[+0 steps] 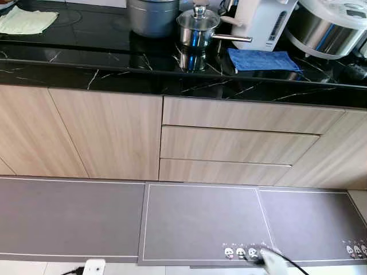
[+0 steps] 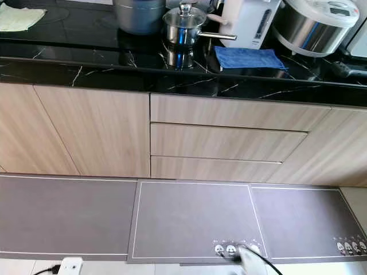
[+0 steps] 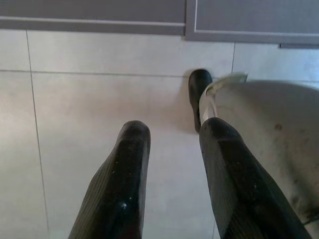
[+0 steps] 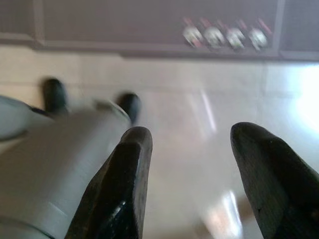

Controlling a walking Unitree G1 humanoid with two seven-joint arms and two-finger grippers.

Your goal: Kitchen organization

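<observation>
Grey floor mats (image 1: 200,220) lie nearest, before wooden drawers (image 1: 241,140). Both the left gripper (image 3: 172,164) and the right gripper (image 4: 192,174) hang spread and empty above tiles. On the black countertop (image 1: 114,71) a steel saucepan (image 1: 198,28) stands beside a blue cloth (image 1: 261,59).

Glossy black marble-look countertop (image 1: 114,74); polished steel saucepan (image 1: 198,28); blue cloth (image 1: 261,59); matt wood-grain cabinets (image 1: 109,132); matt grey mats (image 1: 200,220).

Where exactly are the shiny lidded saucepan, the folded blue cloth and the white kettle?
Shiny steel lidded saucepan (image 1: 198,27): left eye view, on its side wall.
Folded blue cloth (image 1: 261,59): left eye view, its middle.
White electric kettle (image 1: 262,23): left eye view, its front face.
</observation>
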